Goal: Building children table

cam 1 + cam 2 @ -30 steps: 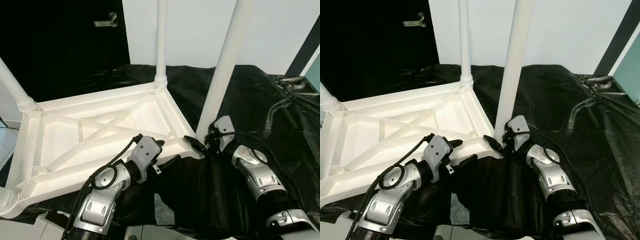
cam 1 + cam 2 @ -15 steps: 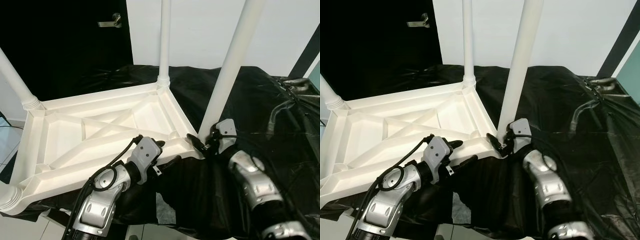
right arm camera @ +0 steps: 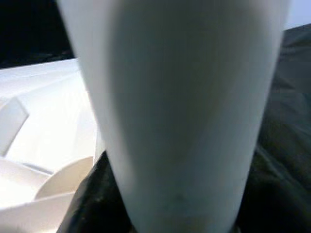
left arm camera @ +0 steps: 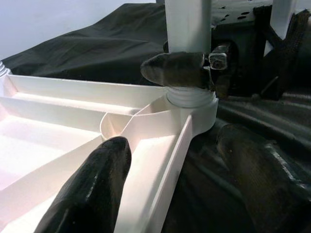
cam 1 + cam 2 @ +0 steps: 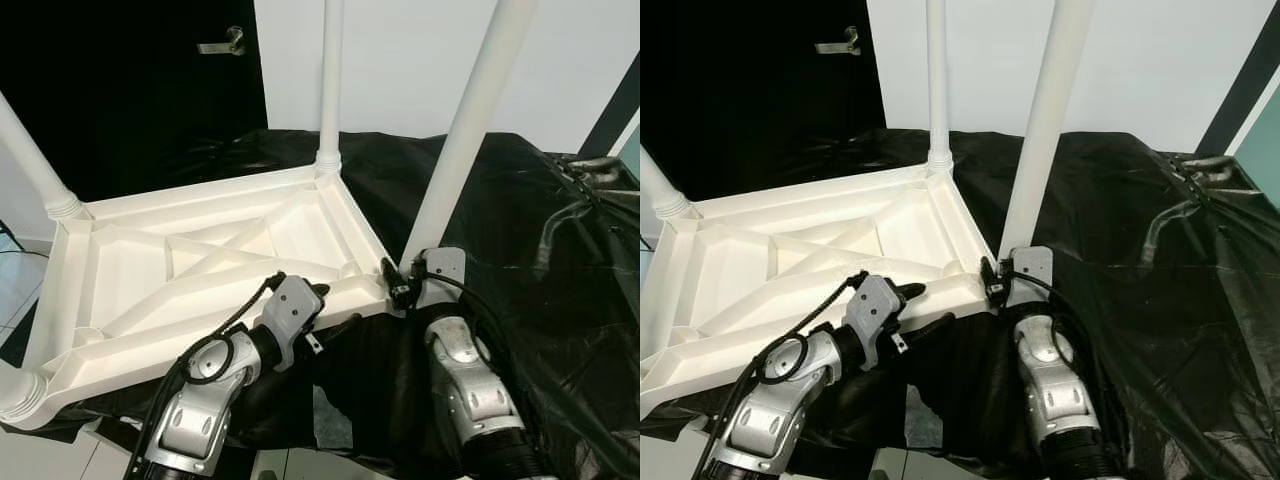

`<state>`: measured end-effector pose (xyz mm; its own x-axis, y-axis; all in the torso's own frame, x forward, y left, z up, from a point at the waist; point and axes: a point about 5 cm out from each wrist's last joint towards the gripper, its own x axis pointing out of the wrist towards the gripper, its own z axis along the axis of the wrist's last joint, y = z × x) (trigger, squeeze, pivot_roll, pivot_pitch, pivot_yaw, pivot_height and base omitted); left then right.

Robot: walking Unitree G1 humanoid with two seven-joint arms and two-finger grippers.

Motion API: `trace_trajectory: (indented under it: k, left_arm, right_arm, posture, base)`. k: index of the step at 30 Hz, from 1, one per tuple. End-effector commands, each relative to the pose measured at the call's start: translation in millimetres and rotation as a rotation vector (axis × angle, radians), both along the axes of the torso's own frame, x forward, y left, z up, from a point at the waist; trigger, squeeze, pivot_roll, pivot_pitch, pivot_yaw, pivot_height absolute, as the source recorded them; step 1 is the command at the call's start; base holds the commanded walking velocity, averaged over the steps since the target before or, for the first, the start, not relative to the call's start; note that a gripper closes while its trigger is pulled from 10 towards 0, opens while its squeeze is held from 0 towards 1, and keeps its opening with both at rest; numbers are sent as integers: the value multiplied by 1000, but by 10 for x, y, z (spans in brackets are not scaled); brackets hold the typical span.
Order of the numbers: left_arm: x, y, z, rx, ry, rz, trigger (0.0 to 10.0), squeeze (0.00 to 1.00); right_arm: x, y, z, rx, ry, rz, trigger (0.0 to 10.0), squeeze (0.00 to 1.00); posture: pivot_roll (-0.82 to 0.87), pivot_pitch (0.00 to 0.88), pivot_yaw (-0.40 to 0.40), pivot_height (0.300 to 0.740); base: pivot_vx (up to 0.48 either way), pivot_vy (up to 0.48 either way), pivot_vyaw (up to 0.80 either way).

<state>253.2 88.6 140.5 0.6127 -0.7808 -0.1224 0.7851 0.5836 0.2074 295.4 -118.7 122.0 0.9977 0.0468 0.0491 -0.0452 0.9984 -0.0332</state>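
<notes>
The white children table (image 5: 200, 250) lies upside down on a black cloth, its legs pointing up. My right gripper (image 5: 400, 285) is shut on the base of the near right leg (image 5: 470, 130), just above its corner socket (image 4: 192, 99). In the right wrist view that leg (image 3: 184, 111) stands between the two dark fingers. My left gripper (image 5: 330, 308) is open and straddles the table's near rim (image 4: 155, 170) beside that corner. One of its fingers (image 4: 92, 189) is inside the frame and the other is outside, over the cloth.
Another leg (image 5: 328, 90) stands at the far corner and one (image 5: 35, 165) at the left. A further leg's base (image 5: 15, 395) sits at the near left corner. The black cloth (image 5: 540, 260) spreads to the right. A dark door with a handle (image 5: 222, 45) stands behind.
My right forearm has swung inward from the right, so it now points straight up at the leg, with the gripper staying at the leg's base. The left arm has not moved.
</notes>
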Motion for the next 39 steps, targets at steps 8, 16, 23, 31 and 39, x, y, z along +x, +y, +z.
trace_trajectory:
  k: [8, 16, 23, 31, 39]
  left_arm:
    - [25, -19, 21, -8, -9, 44, 10000, 0]
    - [22, -22, 26, -13, -9, 52, 10000, 0]
    - [17, -1, 30, -16, -8, 57, 10000, 0]
    - [32, 17, 32, -13, -8, 60, 10000, 0]
    - [39, 28, 47, -4, -15, 55, 10000, 0]
  right_arm:
    - [-45, -120, -82, -40, 66, -71, 10000, 0]
    - [-31, -166, 14, -60, 33, -49, 10000, 1000]
    - [-88, -247, 99, -59, -19, 193, 10000, 1000]
    - [10, -382, 164, -110, -1, 469, 10000, 0]
    - [170, -271, 151, -231, 47, 685, 10000, 0]
  posture:
    - [71, 0, -25, 740]
    - [71, 0, -29, 740]
    - [68, 0, -28, 740]
    - [69, 0, -19, 740]
    - [84, 0, -19, 740]
  base:
    - [0, 0, 0]
    - [0, 0, 0]
    - [0, 0, 0]
    - [0, 0, 0]
    - [0, 0, 0]
